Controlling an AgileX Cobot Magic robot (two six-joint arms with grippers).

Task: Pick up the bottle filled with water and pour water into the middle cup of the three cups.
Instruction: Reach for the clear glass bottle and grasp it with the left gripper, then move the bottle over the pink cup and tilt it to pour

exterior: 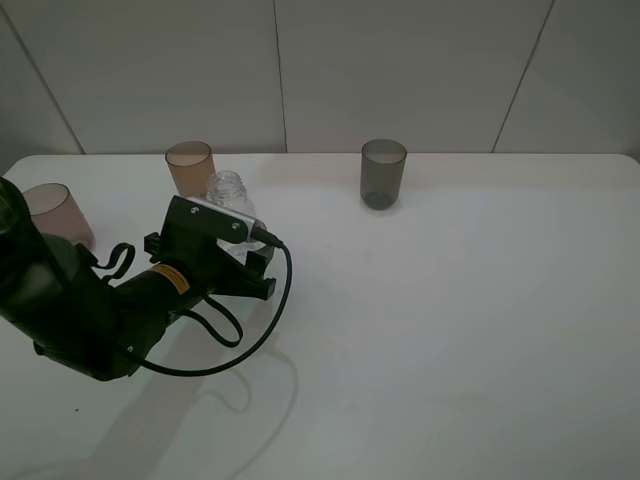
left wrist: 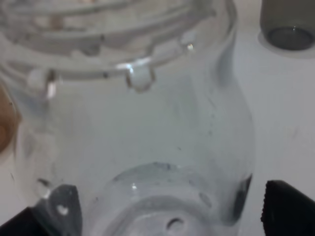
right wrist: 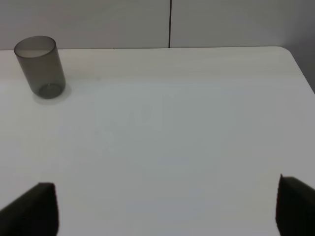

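Black and bulky, the left arm (exterior: 90, 320) fills the near-left corner of the white table (exterior: 450, 330) and reaches toward the far side. A small yellow sticker (exterior: 172, 279) sits on its forearm; its print is too small to read. A black cable (exterior: 272, 318) loops from the wrist back to the arm.

Ahead of the arm the bottle (exterior: 227, 190) stands upright on the table, its threaded neck uncapped. The wrist view shows clear, colourless plastic; how much water it holds I cannot tell. The left gripper (left wrist: 172, 209) straddles the lower body of the bottle with its jaws apart. One fingertip (left wrist: 58, 206) lies against the wall and the other (left wrist: 288, 209) is just clear of it.

Just beside the bottle, to its far left, is the middle cup (exterior: 190, 167), amber and upright; whether the two touch I cannot tell. Of the three cups, the pinkish cup (exterior: 58, 212) stands nearer and further left, partly behind the arm. The dark grey cup (exterior: 383, 172) stands well apart to the right, near the far edge.

The right gripper (right wrist: 167, 206) hangs with its jaws spread wide over bare table and holds nothing.
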